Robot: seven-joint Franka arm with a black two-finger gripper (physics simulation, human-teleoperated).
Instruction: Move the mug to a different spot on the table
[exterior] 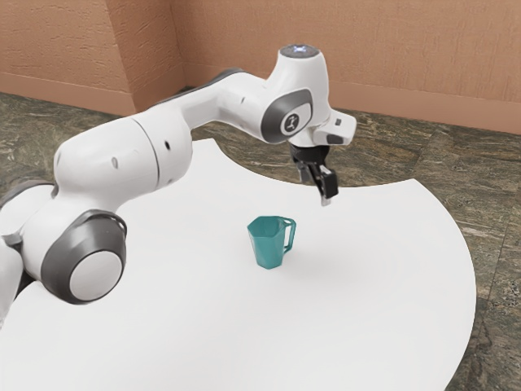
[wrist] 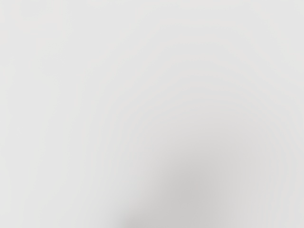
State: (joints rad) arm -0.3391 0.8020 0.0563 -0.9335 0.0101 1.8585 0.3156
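Terracotta wall (exterior: pixel 391 41), white round surface (exterior: pixel 383 277): the jaws hang empty right of centre, open or closed unclear. Below-left, well apart, the teal mug (exterior: pixel 269 242) stands upright mid-frame. It is probably light, rigid and slick; the rim wall opposite its handle (exterior: pixel 289 230) looks the likeliest hold.

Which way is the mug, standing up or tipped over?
Standing up. The mug rests on its base on the table, its open rim facing up.
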